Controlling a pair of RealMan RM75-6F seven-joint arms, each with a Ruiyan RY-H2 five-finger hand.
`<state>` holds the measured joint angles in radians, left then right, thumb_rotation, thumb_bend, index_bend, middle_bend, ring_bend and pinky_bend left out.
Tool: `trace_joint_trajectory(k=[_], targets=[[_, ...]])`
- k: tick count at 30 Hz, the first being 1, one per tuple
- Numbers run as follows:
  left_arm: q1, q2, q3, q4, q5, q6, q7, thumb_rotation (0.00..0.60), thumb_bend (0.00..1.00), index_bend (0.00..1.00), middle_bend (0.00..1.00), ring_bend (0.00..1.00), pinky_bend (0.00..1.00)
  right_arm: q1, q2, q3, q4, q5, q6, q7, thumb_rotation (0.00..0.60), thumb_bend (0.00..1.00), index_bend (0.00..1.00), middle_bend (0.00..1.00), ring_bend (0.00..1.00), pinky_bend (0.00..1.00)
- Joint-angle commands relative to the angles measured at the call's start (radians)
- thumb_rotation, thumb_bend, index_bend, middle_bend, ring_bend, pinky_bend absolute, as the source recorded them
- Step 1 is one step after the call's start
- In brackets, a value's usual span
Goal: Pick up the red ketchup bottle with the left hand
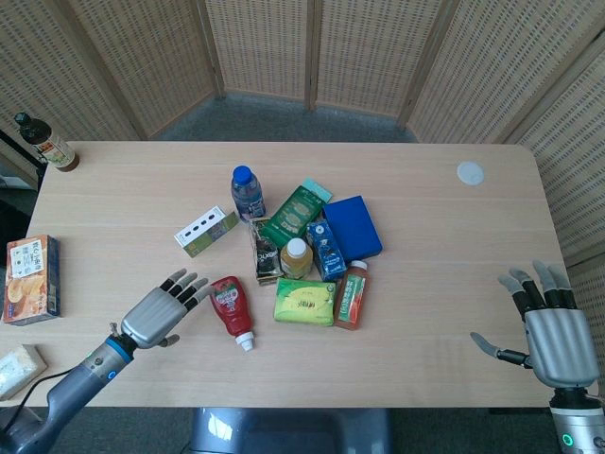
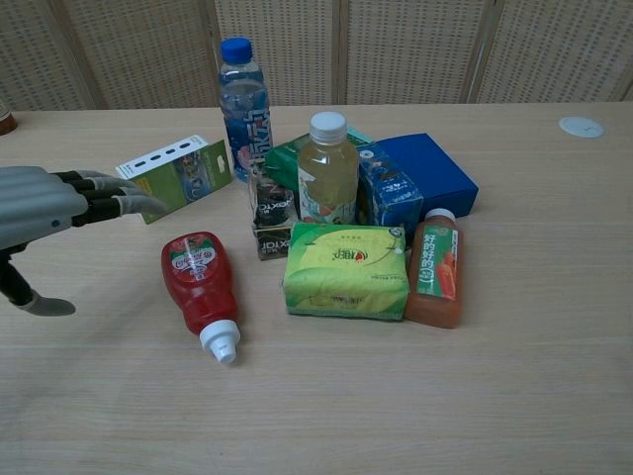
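Note:
The red ketchup bottle (image 1: 227,304) lies on its side on the table, white cap toward the front edge; the chest view shows the same bottle (image 2: 200,279) at lower left. My left hand (image 1: 163,311) hovers open just left of it, fingers spread toward the bottle and not touching; in the chest view this left hand (image 2: 45,214) comes in from the left edge. My right hand (image 1: 548,326) is open at the table's front right corner, far from the bottle, and is outside the chest view.
Right of the ketchup sits a cluster: a green tissue pack (image 1: 305,303), an orange juice bottle (image 1: 351,294), a yellow drink bottle (image 1: 296,257), a blue box (image 1: 352,227), a water bottle (image 1: 248,193) and a white-green box (image 1: 206,231). A snack box (image 1: 30,278) lies at the left edge.

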<state>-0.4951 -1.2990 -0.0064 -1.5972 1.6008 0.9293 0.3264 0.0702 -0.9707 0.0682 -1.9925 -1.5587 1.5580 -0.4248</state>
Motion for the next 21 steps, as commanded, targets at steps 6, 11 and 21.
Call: trace_joint_trajectory(k=[6, 11, 21], targets=[[-0.101, -0.151, -0.035, 0.150, -0.026, -0.073, -0.045, 0.600, 0.22, 0.00, 0.00, 0.00, 0.00, -0.032, 0.034, -0.006, -0.007, -0.002, 0.036, 0.013, 0.271, 0.17, 0.22, 0.22, 0.06, 0.00], [-0.151, -0.213, -0.045, 0.210, -0.041, -0.111, -0.074, 0.600, 0.22, 0.00, 0.00, 0.00, 0.00, -0.044, 0.046, -0.006, -0.007, -0.002, 0.046, 0.021, 0.271, 0.17, 0.22, 0.22, 0.06, 0.00], [-0.206, -0.282, -0.036, 0.289, -0.061, -0.146, -0.135, 0.600, 0.22, 0.00, 0.04, 0.00, 0.00, -0.063, 0.062, -0.006, -0.008, -0.005, 0.064, 0.027, 0.272, 0.17, 0.22, 0.22, 0.06, 0.00]])
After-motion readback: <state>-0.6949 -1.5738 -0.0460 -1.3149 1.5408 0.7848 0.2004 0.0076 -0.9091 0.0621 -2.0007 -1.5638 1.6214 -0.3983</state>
